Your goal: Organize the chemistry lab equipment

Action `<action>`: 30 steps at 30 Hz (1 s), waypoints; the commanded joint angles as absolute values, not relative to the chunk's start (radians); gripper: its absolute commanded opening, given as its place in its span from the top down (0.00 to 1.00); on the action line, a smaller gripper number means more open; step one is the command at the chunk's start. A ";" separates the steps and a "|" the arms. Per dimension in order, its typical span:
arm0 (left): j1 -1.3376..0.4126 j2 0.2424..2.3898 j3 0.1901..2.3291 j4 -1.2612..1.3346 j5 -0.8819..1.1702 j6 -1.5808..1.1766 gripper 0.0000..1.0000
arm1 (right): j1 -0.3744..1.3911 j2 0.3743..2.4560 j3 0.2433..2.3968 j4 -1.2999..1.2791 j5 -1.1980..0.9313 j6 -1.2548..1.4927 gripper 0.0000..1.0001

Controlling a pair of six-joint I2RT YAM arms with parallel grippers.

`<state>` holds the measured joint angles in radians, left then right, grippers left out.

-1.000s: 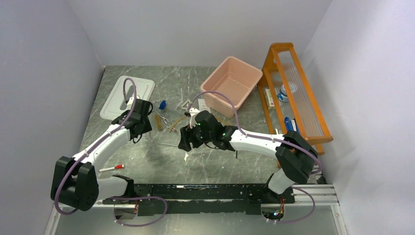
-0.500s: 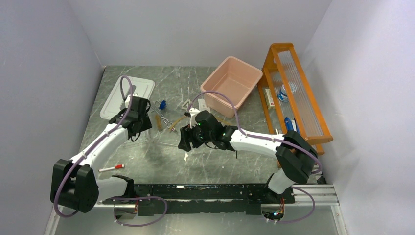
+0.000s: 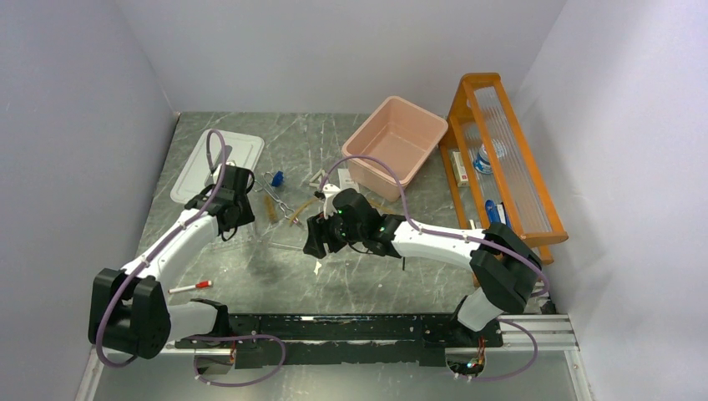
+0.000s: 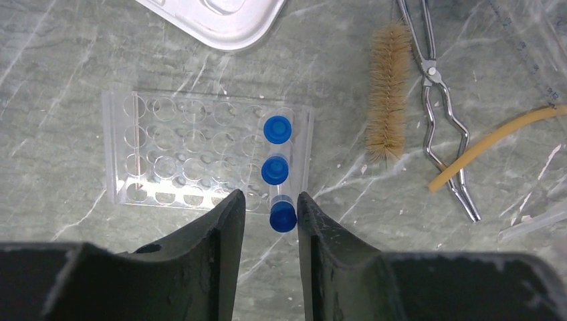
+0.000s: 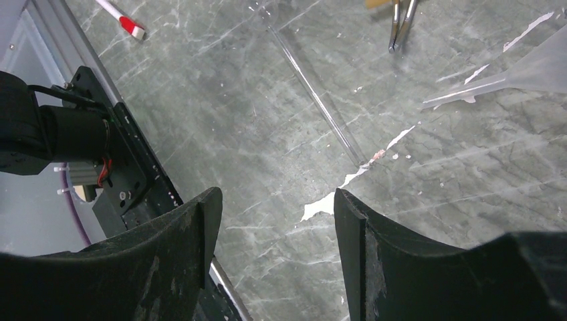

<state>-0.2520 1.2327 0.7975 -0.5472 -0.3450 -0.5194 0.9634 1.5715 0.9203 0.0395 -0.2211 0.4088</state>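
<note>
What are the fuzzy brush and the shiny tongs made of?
The brush looks like tan bristles, probably hair or fibre, matte and fuzzy all round. The tongs look like metal: thin silvery rods that glint, with a rivet at the joint.

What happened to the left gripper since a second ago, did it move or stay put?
Yes. In the top view the left gripper has crept a little up and left, toward the white lid.
</note>
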 commanded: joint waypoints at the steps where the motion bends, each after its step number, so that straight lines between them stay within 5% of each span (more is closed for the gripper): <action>1: -0.239 1.242 0.817 -0.558 -0.355 -0.496 0.63 | 0.966 1.565 0.920 0.060 -0.225 0.408 0.34; 8: -0.235 1.247 0.819 -0.555 -0.348 -0.500 0.64 | 0.967 1.565 0.920 0.059 -0.224 0.410 0.35; 23: -0.235 1.135 1.004 -0.692 -0.360 -0.472 0.36 | 0.933 1.549 1.060 -0.118 -0.009 0.302 0.35; 26: -0.235 1.065 1.038 -0.667 -0.345 -0.440 0.30 | 0.881 1.570 1.109 -0.201 0.084 0.267 0.40; 30: -0.235 1.033 1.089 -0.660 -0.249 -0.418 0.25 | 0.820 1.599 1.137 -0.262 0.201 0.173 0.62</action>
